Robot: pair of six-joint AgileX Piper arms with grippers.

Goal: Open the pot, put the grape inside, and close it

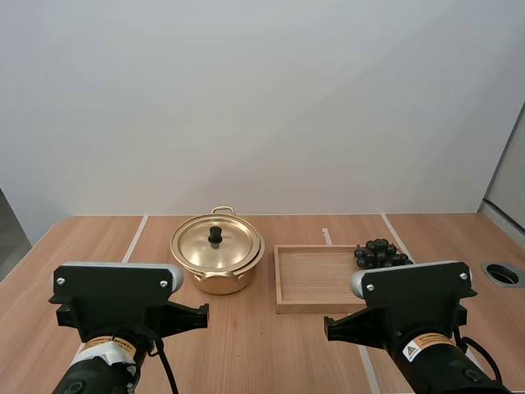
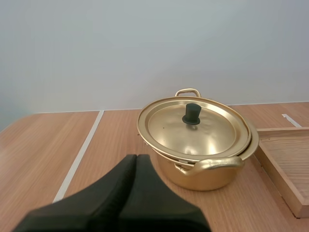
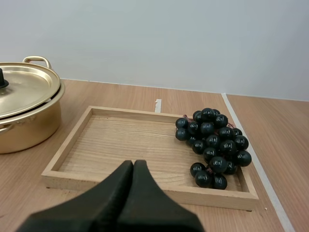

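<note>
A gold pot (image 1: 217, 261) stands on the table with its lid (image 1: 216, 243) on, a black knob (image 1: 215, 235) on top. In the left wrist view the pot (image 2: 203, 164) and lid (image 2: 193, 128) sit just ahead of my left gripper (image 2: 136, 158), whose fingers lie together, shut on nothing. A bunch of dark grapes (image 1: 379, 254) lies at the right end of the wooden tray (image 1: 316, 279). My right gripper (image 3: 133, 164) is shut and empty, near the tray's front rim (image 3: 145, 189), left of the grapes (image 3: 212, 145).
White tape lines (image 1: 134, 240) run across the wooden table. A round grommet hole (image 1: 503, 273) sits at the table's right edge. Pot (image 3: 26, 113) and tray stand side by side with a small gap.
</note>
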